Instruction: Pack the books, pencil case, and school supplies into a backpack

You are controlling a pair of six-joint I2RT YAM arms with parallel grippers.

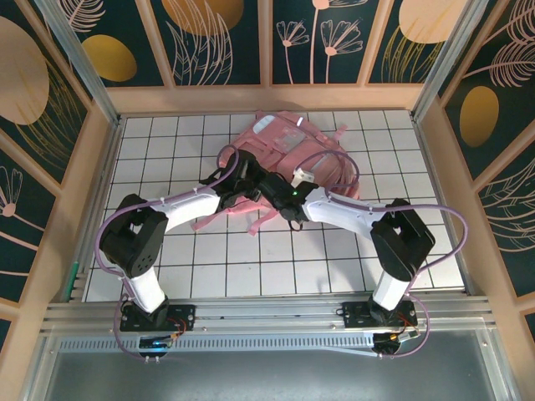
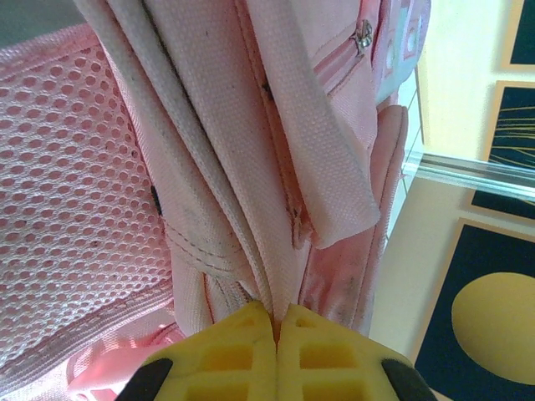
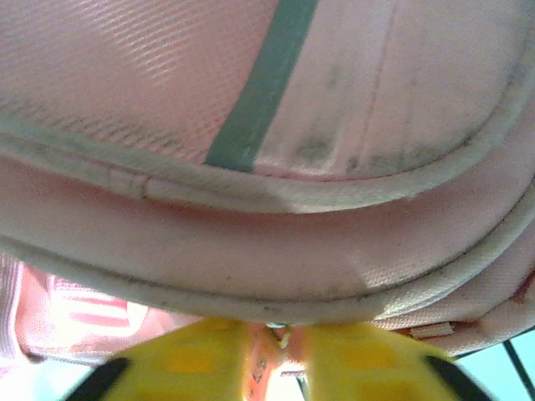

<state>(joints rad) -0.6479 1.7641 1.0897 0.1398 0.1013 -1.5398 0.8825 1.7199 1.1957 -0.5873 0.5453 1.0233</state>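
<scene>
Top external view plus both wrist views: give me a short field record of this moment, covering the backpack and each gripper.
object: large matte pink backpack
location: far centre of the white gridded table
left gripper: yellow fingers shut on a fold of the backpack's fabric
right gripper: yellow fingers close together under the backpack's piped edge; grip unclear
arms: both reach to the backpack's near side

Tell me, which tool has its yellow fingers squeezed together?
The left tool: its fingers meet, pinching a fold of the backpack; the right tool shows a gap.
</scene>
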